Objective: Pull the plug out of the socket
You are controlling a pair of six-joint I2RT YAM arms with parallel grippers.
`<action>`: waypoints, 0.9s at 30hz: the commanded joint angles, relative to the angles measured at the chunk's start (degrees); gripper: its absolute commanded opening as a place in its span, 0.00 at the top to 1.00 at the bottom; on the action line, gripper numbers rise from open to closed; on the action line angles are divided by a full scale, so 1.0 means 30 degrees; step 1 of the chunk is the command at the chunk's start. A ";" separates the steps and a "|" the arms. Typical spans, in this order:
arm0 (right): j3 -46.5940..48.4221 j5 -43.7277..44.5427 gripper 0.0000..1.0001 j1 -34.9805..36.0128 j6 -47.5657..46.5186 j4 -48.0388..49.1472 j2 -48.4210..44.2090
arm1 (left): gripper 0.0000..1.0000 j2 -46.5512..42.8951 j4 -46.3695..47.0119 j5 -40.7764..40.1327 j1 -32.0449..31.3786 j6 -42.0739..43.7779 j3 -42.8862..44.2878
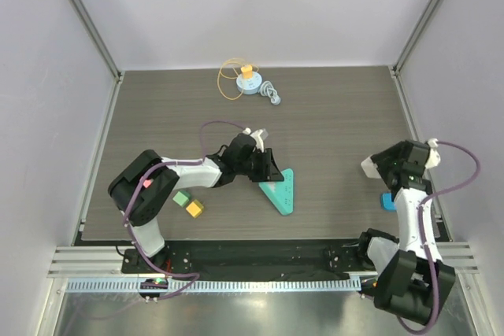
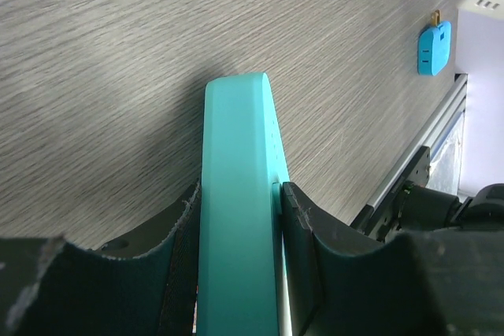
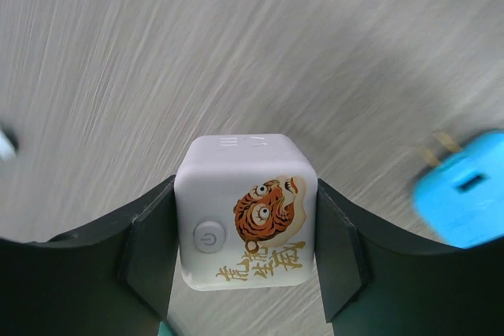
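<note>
Sitting toward the left of the desk (image 1: 339,116), a green block (image 1: 182,199) and a yellow block (image 1: 194,208) lie close together beside the left arm. The left fingers (image 2: 303,249) are nearly closed, pinching the edge of a teal triangle (image 1: 281,193) near the desk's middle. At the far edge a small blue reel (image 1: 249,83) touches an orange loop (image 1: 228,84), with a grey lump (image 1: 272,94) just beside it. On the right, the right fingers (image 3: 150,245) stand half spread, clamping a white cube socket (image 3: 246,210) that bears a tiger picture and a power button. The blue plug (image 1: 387,201) lies on the desk just beside them, prongs bare, apart from the socket.
</note>
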 commanded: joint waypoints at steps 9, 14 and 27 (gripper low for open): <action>-0.4482 -0.3550 0.99 -0.6630 0.3325 0.8781 -0.0515 | 1.00 -0.0112 -0.0288 0.0891 0.0472 0.0960 -0.1117; -0.4545 -0.2910 0.96 -0.6660 0.2801 0.9584 0.0015 | 1.00 -0.0024 -0.0228 0.1185 0.0560 0.0931 -0.1058; -0.4896 -0.2762 0.82 -0.6660 0.1892 1.1985 0.2708 | 1.00 0.0709 -0.0610 0.1508 0.0707 0.0784 -0.0384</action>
